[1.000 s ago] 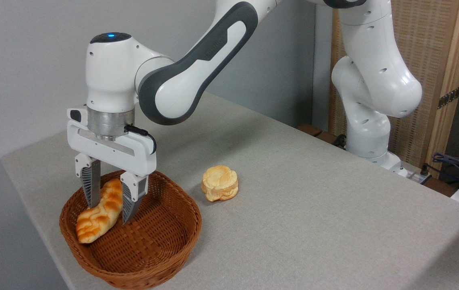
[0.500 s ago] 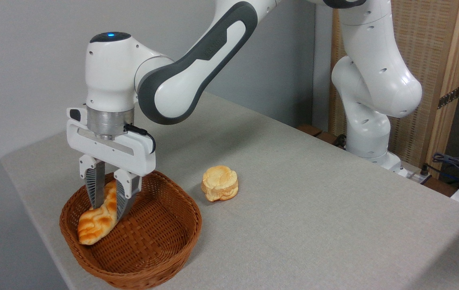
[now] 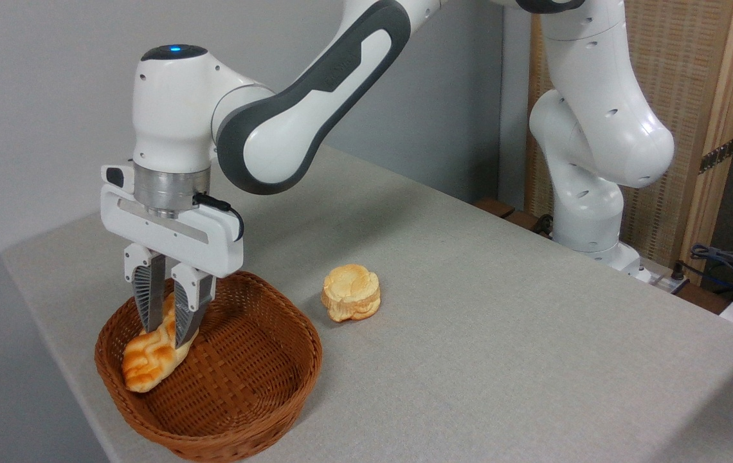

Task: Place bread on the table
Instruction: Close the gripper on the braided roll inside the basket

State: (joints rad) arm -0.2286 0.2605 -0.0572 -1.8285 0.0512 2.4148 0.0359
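The bread (image 3: pixel 148 360), a long golden-orange ridged loaf, lies inside the brown wicker basket (image 3: pixel 244 392), its lower tip near the basket's left wall. My gripper (image 3: pixel 164 337) points down at a slant and is shut on the loaf's upper half, one finger on each side. The loaf's top end is hidden behind the fingers. The light grey table (image 3: pixel 501 334) stretches to the right of the basket.
A small round pale bun (image 3: pixel 351 292) sits on the table just right of the basket. The robot's white base (image 3: pixel 588 212) stands at the table's far right edge, with cables (image 3: pixel 726 263) beyond it. The table's left edge runs close to the left of the basket.
The fingers closed from a wide stance onto the loaf. The gripper has since risen slightly.
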